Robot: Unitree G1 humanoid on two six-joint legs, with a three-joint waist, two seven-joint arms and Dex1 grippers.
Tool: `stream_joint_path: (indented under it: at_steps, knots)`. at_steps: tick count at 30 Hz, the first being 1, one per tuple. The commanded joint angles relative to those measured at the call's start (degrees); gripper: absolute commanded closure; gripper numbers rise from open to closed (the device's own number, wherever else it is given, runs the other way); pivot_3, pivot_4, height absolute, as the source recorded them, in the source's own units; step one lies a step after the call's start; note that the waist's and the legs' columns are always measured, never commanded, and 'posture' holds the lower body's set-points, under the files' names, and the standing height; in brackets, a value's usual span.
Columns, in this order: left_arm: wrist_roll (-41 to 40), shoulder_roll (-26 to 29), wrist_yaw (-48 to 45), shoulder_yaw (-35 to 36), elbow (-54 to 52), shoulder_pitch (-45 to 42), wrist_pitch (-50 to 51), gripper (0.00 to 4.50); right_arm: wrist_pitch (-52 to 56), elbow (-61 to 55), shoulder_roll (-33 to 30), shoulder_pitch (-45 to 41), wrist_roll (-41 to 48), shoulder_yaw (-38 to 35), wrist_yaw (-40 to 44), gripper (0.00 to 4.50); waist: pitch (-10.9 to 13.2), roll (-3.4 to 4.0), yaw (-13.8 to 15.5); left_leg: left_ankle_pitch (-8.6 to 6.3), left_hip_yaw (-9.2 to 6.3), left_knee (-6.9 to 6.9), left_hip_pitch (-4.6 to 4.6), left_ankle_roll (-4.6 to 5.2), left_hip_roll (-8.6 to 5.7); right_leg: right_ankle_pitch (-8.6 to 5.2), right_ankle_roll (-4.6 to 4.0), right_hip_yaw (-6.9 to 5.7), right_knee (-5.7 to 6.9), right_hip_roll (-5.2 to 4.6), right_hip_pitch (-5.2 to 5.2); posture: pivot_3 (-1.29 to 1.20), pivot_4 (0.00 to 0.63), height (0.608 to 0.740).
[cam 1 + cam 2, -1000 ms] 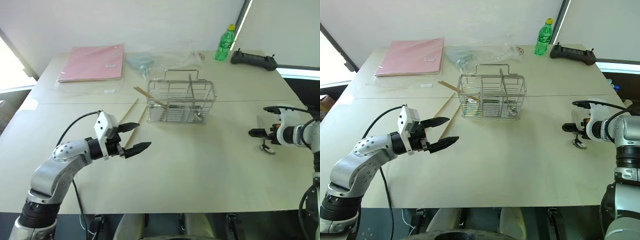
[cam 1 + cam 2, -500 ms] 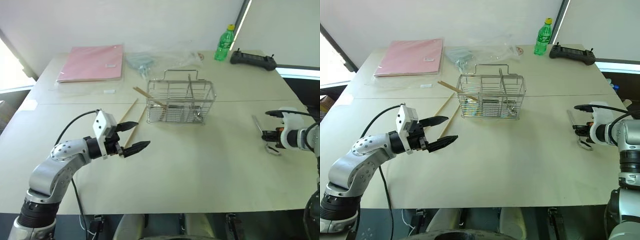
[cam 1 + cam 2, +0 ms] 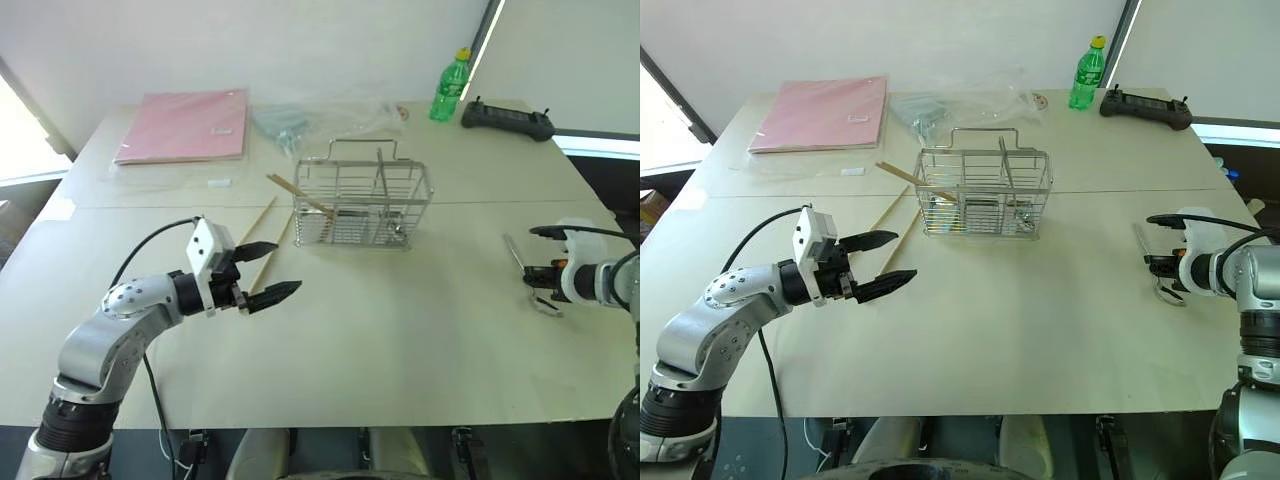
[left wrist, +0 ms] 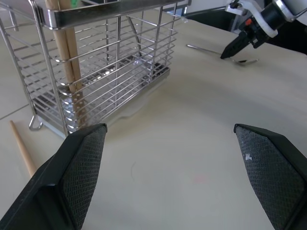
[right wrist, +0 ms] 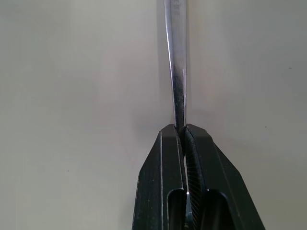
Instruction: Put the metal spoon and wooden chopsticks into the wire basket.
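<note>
Right gripper (image 5: 184,136) is clamped on the metal spoon (image 5: 175,72) handle, spoon lying on the desk (image 3: 400,330) well right of the wire basket (image 3: 362,206). Left gripper (image 3: 262,272) stands wide, empty. I should lift straight, keep it level, lower bowl-first into the basket.

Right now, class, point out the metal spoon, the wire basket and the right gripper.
metal spoon (image 5: 176,57): right wrist view, on the handle.
wire basket (image 3: 362,206): left eye view, on the front grid wall.
right gripper (image 5: 184,136): right wrist view, at the closed fingertips.
</note>
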Motion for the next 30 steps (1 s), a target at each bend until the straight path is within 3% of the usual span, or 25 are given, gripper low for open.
stream_joint_path:
  at_steps: [1, 18, 24, 30]
  knots:
    - [-1.0, 0.5, -0.7, 1.0, -0.4, -1.5, -0.3, 0.0, 0.5, -2.1, 0.9, 0.7, 0.2, -1.6, -0.7, 4.48, 0.0, 0.0, -0.1, 0.0, 0.0, 0.0, 0.0, 0.0, 0.0, 0.0, 0.0, 0.0, 0.0, 0.0, 0.0, 0.0, 0.15, 0.709]
    - [-0.5, 0.9, -2.0, 1.5, 0.6, -2.5, -0.8, 0.0, -0.3, -13.9, 2.3, -0.6, -0.1, -5.3, -4.9, 4.48, 0.0, 0.03, 0.0, 0.0, 0.0, -0.01, -0.03, 0.0, 0.0, 0.02, 0.04, 0.0, -0.01, 0.0, -0.04, 0.0, 0.15, 0.709]
    - [-0.5, 0.7, -1.9, 1.8, 0.7, -2.9, -1.1, 0.0, -7.4, -21.3, 9.6, -10.1, 3.1, -10.5, -8.3, 4.48, 0.1, 0.11, -0.5, 0.0, 0.02, -0.02, -0.03, 0.0, 0.01, 0.05, 0.08, 0.02, 0.06, 0.01, -0.11, 0.0, 0.15, 0.709]
    - [0.1, 0.1, -1.4, 1.4, 0.9, -3.6, -1.6, 0.0, -11.0, -26.7, 17.9, -16.4, 6.5, -9.9, -10.1, 4.48, 0.0, 0.08, -0.3, 0.0, -0.05, -0.08, -0.04, 0.0, 0.02, 0.07, 0.13, 0.0, 0.01, 0.05, -0.1, 0.0, 0.15, 0.709]
